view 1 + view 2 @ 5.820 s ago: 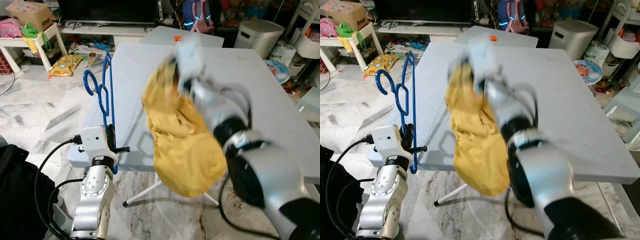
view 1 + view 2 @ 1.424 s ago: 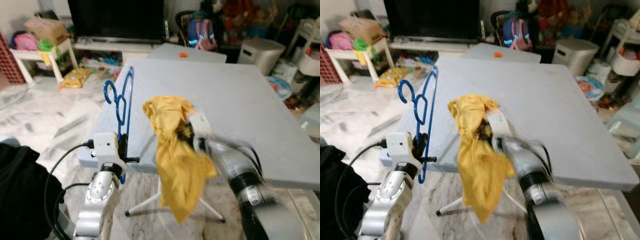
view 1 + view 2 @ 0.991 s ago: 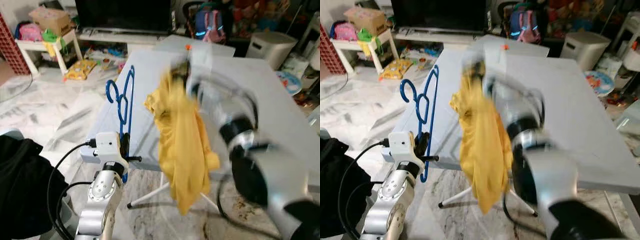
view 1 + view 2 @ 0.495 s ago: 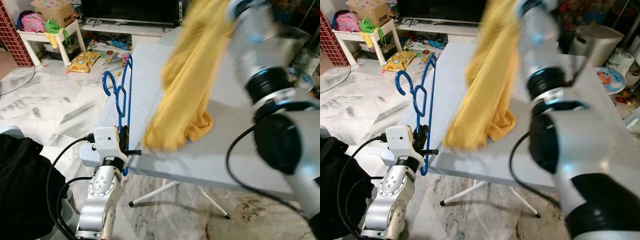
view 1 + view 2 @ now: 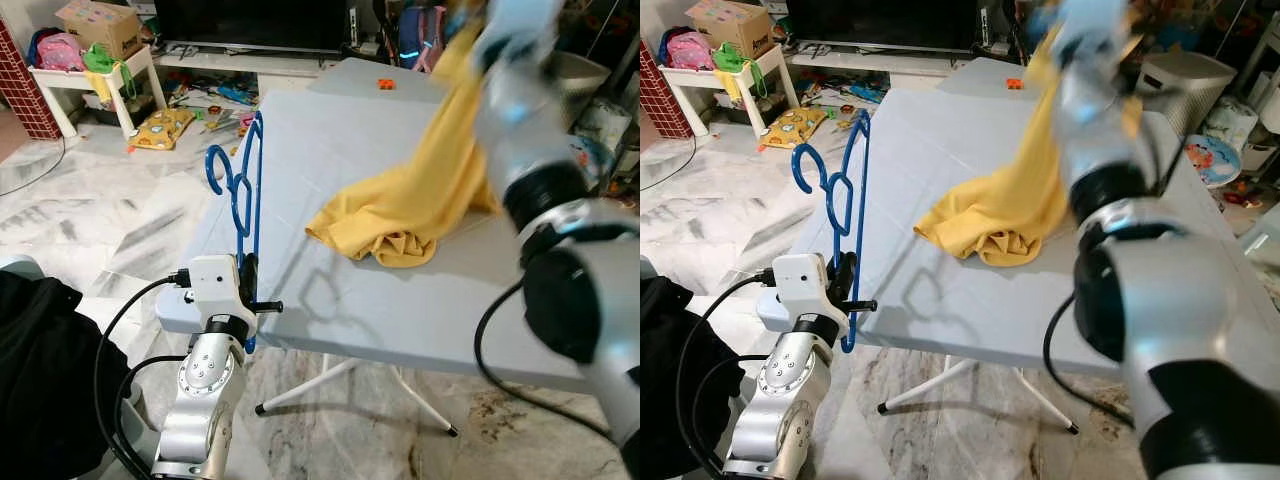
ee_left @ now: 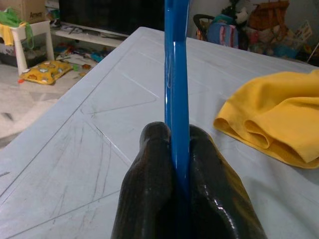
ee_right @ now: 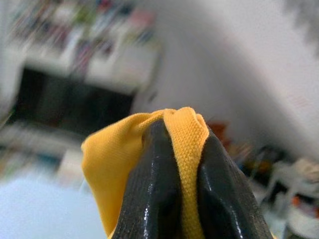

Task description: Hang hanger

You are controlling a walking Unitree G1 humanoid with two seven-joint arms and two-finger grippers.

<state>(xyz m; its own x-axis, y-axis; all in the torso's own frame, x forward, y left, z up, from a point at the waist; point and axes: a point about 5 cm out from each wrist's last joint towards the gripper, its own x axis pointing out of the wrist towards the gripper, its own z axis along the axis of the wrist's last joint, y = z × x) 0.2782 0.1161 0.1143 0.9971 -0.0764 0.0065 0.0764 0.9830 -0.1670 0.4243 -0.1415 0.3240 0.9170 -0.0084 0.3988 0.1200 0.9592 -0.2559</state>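
A blue hanger stands upright at the left front edge of the grey table. My left gripper is shut on its lower bar; in the left wrist view the black fingers pinch the blue rod. A yellow shirt lies bunched on the table's middle at its lower end, while its upper end stretches up to the right. My right gripper is shut on that upper end, raised high over the table's far right side. The right arm is blurred.
A smaller table with an orange object stands behind this one. At the back left is a white side table with a cardboard box; toys litter the marble floor. A white appliance is at the back right, and a black bundle lies at my lower left.
My right arm swung the yellow shirt up and over toward the far right; its lower end now rests on the table. The left gripper still holds the hanger in place.
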